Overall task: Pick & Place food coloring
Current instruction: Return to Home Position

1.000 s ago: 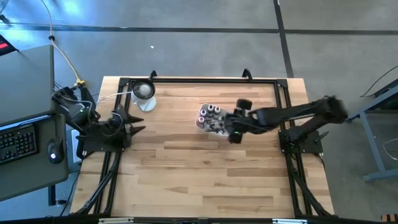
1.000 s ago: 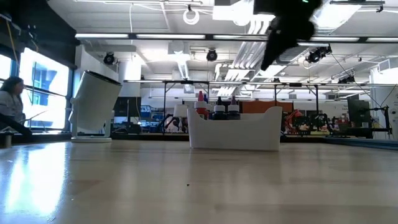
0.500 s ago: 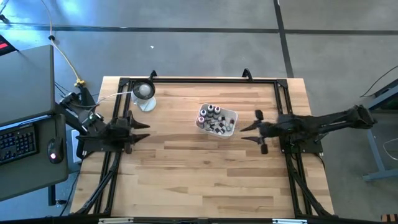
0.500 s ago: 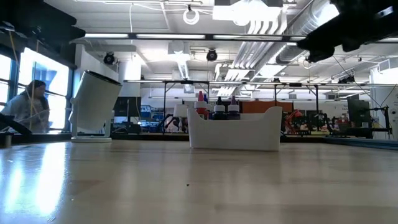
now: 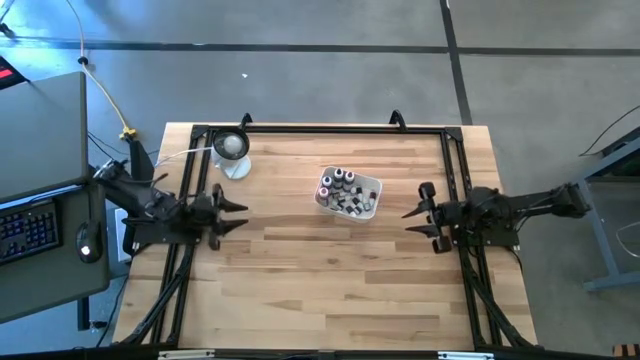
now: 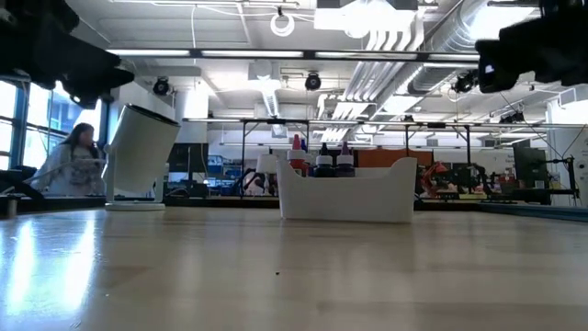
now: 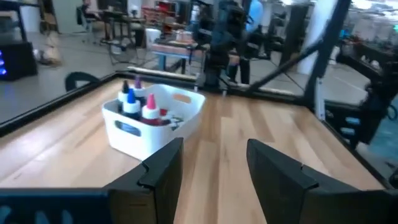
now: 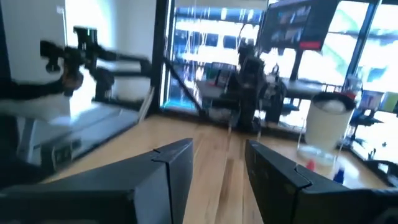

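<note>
Table (image 5: 300,280): pale wood planks, black frame rails along its edges.

Food coloring bottles (image 5: 346,192): all gathered in the white tray (image 5: 374,203), just right of centre in the high view, in the upper half of the tabletop. Mixed dark and pale caps, packed close; count not readable from above, perhaps a dozen or more. Low view: tray (image 6: 347,195) at mid-frame, with a few bottle tops (image 6: 321,162) showing over its rim, one red, the others dark. Left wrist view: tray (image 7: 180,121) at left of centre, with blue and red bottles (image 7: 140,107) standing in its near end.

Left gripper (image 5: 238,214): left of the frame over the table's left edge, pointing toward the middle, well apart from the tray. Fingers spread with nothing between them; its wrist view shows bare wood in the gap (image 7: 214,168).

Right gripper (image 5: 412,214): right of the frame near the table's right edge, pointing inward, near the tray but clear of it. Fingers likewise apart and empty (image 8: 217,165).

White lamp with a black rim: upper left of the tabletop, well apart from the tray.

Person (image 6: 69,170): far left in the low view, beyond the table.
</note>
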`<state>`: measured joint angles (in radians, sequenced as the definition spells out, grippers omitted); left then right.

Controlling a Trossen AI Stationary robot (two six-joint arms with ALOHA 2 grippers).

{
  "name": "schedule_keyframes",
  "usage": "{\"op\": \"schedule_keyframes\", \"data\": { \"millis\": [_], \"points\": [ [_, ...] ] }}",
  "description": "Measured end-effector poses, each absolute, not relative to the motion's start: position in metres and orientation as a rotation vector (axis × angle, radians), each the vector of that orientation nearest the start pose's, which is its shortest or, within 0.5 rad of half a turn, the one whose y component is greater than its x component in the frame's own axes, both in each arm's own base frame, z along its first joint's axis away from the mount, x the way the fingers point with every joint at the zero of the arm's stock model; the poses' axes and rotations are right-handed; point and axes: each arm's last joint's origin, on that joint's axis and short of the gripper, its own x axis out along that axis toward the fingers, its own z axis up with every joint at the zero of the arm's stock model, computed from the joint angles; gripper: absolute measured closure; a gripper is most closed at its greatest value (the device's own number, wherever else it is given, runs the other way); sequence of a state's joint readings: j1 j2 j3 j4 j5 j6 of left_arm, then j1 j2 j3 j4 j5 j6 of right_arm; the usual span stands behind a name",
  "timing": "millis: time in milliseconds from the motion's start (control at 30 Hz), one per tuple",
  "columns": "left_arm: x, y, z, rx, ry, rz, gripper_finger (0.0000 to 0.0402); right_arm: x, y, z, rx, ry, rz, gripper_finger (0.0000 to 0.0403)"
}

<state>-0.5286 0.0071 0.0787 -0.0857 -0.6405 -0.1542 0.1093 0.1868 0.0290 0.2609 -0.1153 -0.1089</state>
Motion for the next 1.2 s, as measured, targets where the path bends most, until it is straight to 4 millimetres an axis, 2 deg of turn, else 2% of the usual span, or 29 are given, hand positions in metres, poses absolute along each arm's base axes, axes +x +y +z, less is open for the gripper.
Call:
{"op": "schedule_keyframes", "data": {
  "millis": [100, 233, 433, 700, 1200],
  "points": [
    [0.087, -0.024, 0.179, -0.139, -0.007, 0.134, 0.0227, 0.106, 0.015, 0.175, -0.120, -0.010, 0.211, 0.0263],
    [0.091, -0.021, 0.179, -0.038, -0.007, 0.048, 0.0227, 0.105, 0.010, 0.165, -0.158, 0.112, 0.070, 0.0263],
    [0.096, -0.013, 0.171, -0.032, -0.035, -0.024, 0.0227, 0.106, 0.005, 0.160, 0.024, 0.079, -0.119, 0.0263],
    [0.100, -0.006, 0.166, -0.089, 0.021, -0.014, 0.0227, 0.106, 0.005, 0.161, 0.032, 0.071, -0.134, 0.0263],
    [0.100, -0.006, 0.166, -0.101, 0.021, -0.008, 0.0227, 0.106, 0.005, 0.161, 0.011, 0.074, -0.132, 0.0263]
  ]
}}
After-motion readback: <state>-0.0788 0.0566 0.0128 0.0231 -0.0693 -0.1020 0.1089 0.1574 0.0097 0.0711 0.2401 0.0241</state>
